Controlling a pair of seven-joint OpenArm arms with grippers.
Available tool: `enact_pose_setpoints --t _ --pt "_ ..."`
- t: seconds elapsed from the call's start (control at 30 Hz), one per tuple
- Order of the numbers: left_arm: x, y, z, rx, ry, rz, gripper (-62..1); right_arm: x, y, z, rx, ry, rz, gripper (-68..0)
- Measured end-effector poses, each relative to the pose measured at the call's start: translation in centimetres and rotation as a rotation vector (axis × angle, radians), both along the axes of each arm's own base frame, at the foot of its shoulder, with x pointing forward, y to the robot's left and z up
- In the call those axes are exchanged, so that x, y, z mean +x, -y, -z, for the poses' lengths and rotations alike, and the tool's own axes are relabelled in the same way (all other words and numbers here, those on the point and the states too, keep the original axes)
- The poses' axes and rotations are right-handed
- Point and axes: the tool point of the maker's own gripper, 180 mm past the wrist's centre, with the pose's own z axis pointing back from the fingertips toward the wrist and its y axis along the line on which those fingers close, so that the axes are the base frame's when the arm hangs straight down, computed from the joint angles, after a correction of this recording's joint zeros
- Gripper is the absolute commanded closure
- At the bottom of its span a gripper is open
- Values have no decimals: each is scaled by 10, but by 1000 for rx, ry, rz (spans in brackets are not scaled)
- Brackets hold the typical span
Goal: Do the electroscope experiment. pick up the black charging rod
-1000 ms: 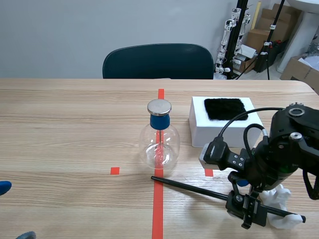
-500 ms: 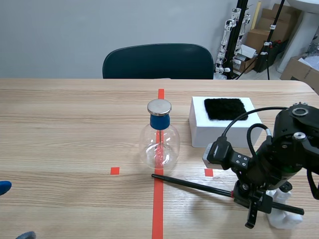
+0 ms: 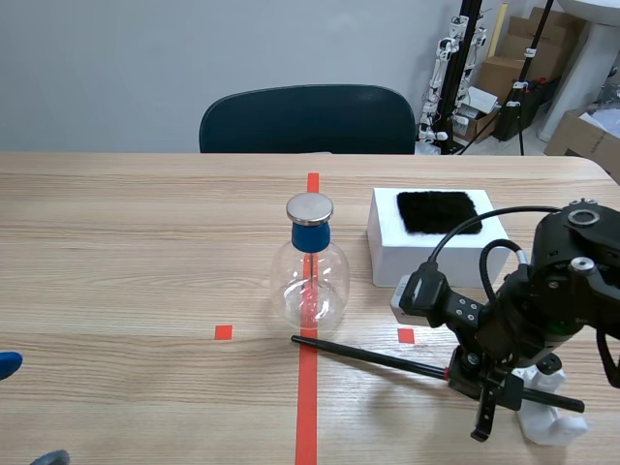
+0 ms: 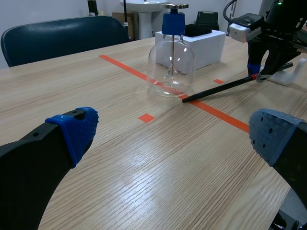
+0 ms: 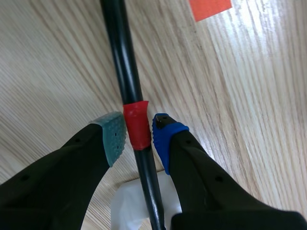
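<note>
Wooden table (image 3: pixel 145 252); lower right, my right jaws pinch the rod (image 3: pixel 368 356), left jaws wide. Grasp seems set; lift next.

**Right gripper (image 5: pixel 138 133) clamped on the thin black round rod (image 5: pixel 120 57)**

And there's the pinch, squarely on the rod's red tape band (image 5: pixel 137 125). The grey-green dotted pad (image 5: pixel 114 134) presses one side and the blue pad (image 5: pixel 164 136) the other. The rod runs on ahead over the light wood-grain table (image 5: pixel 57 72), passing beside an orange-red tape square (image 5: pixel 210 7). Under the rod, close in between the fingers, sits a white plastic piece (image 5: pixel 132 208).
</note>
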Motion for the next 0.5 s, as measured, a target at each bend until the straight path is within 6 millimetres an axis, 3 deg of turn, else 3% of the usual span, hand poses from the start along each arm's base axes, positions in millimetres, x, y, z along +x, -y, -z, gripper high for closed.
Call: enact_pose_setpoints --t 0.5 --pt "0 0 0 0 0 0 -623 -1 -7 -1 36 0 -33 -149"
